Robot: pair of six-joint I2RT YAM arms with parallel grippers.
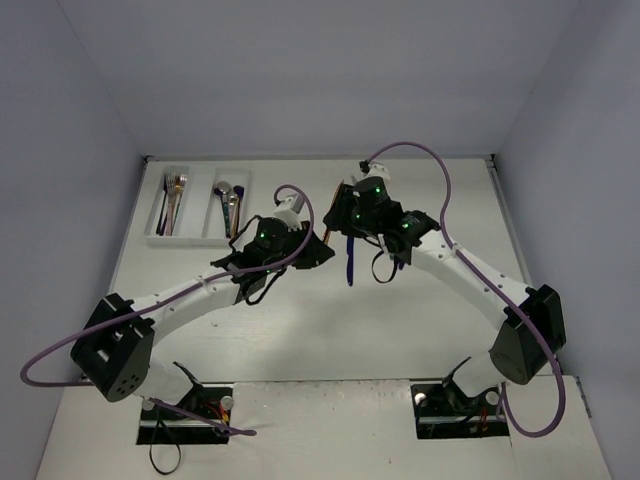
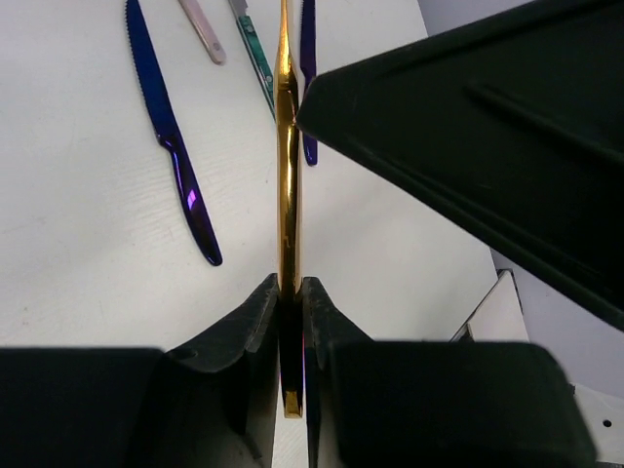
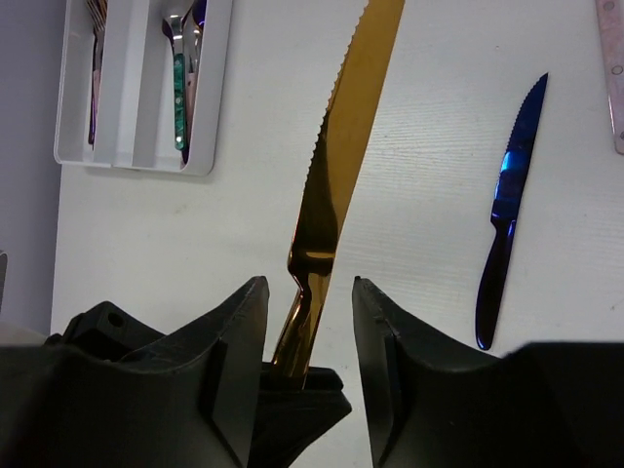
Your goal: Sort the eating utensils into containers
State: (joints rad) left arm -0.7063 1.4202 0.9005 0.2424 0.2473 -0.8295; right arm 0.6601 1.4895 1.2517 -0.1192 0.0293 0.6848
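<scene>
My left gripper (image 2: 291, 292) is shut on the handle of a gold knife (image 2: 288, 146), seen edge-on and held above the table. In the right wrist view the gold knife (image 3: 341, 146), with its serrated blade, passes between the fingers of my right gripper (image 3: 307, 292), which is open and not touching it. Both grippers meet mid-table in the top view, the left (image 1: 318, 252) and the right (image 1: 342, 215). The white tray (image 3: 136, 146) holds forks in its left compartment and spoons in its right one. A dark blue knife (image 3: 507, 205) lies on the table.
The tray (image 1: 198, 205) lies at the far left. The blue knife (image 1: 350, 262) lies between the arms and shows in the left wrist view (image 2: 171, 136). A pink handle (image 2: 203, 29), a teal handle (image 2: 255, 54) and a purple utensil (image 2: 308, 78) lie beyond it.
</scene>
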